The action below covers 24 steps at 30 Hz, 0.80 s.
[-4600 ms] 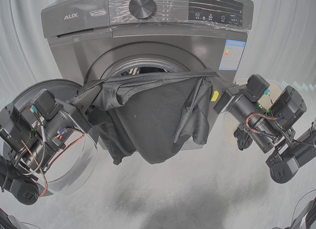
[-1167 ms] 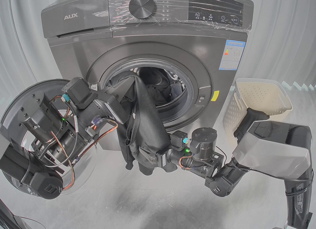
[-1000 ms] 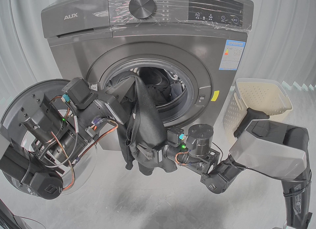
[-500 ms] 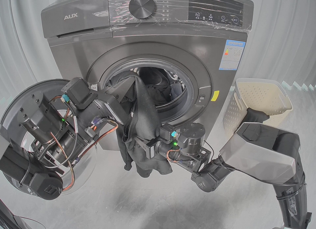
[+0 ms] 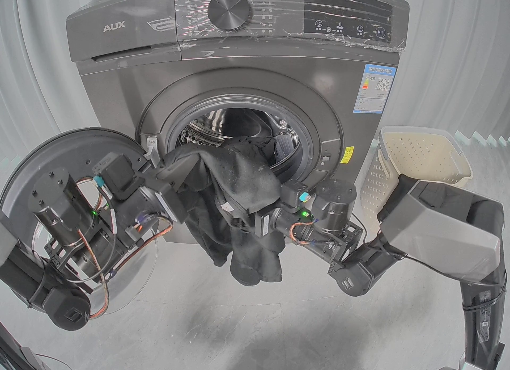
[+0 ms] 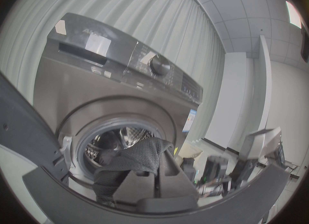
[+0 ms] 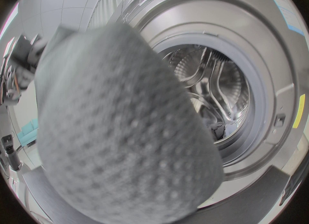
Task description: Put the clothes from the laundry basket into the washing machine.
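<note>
On the left side of the head view, we see the round door (image 5: 64, 148) of the washing machine (image 5: 239, 68). It is swung wide open. Just to the right of the door is the left gripper (image 5: 178, 171). It is closed on one end of a black cloth (image 5: 239, 179). In the left wrist view, the cloth lies over the tip of this gripper, right in front of the round hole.

In the middle of the head view, the black cloth lies across the lower rim of the hole. Part of it is just inside the shiny drum (image 5: 223, 121). The rest hangs down the front of the machine, above the grey floor (image 5: 212, 323). We see a small dark thing (image 7: 219, 128) low down inside the drum.

A bit to the right and lower, the right gripper (image 5: 248, 221) is pushed into the hanging cloth. The cloth hides it, so we cannot tell if it is open or closed. In the right wrist view, the cloth is right up close, with the drum beside it.

On the right side of the head view, the pale laundry basket (image 5: 425, 158) stands on the floor, just beside the washing machine. The right arm hides part of it.
</note>
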{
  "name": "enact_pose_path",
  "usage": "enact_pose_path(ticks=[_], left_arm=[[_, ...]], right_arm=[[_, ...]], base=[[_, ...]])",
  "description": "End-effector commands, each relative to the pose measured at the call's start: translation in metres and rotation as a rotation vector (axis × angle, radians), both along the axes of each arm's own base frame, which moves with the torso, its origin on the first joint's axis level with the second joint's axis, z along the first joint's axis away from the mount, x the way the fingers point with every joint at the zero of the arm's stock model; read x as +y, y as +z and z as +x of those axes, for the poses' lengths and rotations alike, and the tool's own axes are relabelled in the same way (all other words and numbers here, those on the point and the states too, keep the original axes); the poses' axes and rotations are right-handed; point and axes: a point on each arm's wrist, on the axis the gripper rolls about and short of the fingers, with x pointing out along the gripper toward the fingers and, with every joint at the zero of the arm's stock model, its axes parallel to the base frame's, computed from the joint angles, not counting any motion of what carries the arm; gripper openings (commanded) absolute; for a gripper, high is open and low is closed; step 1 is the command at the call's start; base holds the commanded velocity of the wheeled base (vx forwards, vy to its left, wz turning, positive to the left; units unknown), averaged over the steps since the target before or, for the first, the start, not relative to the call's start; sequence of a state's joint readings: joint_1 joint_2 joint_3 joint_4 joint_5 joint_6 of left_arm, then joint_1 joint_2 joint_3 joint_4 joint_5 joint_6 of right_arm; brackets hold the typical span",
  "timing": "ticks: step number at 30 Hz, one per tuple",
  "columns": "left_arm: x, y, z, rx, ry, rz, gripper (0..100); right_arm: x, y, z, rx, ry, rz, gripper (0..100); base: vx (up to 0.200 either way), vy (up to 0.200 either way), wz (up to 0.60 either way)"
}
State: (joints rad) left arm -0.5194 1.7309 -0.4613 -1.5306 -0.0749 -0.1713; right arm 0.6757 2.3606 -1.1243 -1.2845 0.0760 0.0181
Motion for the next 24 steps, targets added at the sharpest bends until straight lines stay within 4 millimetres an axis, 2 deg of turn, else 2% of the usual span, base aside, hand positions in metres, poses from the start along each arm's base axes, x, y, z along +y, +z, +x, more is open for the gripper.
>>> enact_pose_path(ticks=[1,13,23,24], left_arm=[[0.008,-0.022,-0.007,0.080,0.007,0.055,0],[0.008,-0.083,-0.018,0.277,-0.066,0.247,0],[0.008,-0.092,-0.017,0.301,-0.065,0.278,0],[0.009,-0.094,-0.019,0.310,-0.067,0.285,100]], right_arm=[[-0.020,0.033,0.005,-0.054,-0.047,0.046,0],[-0.018,0.051,0.003,-0.089,-0.077,0.087,0],[-0.018,0.053,0.004,-0.095,-0.085,0.093,0],[-0.018,0.053,0.004,-0.097,-0.086,0.094,0]], base=[[0.000,0.000,0.00],[0.000,0.000,0.00],[0.000,0.000,0.00],[0.000,0.000,0.00]])
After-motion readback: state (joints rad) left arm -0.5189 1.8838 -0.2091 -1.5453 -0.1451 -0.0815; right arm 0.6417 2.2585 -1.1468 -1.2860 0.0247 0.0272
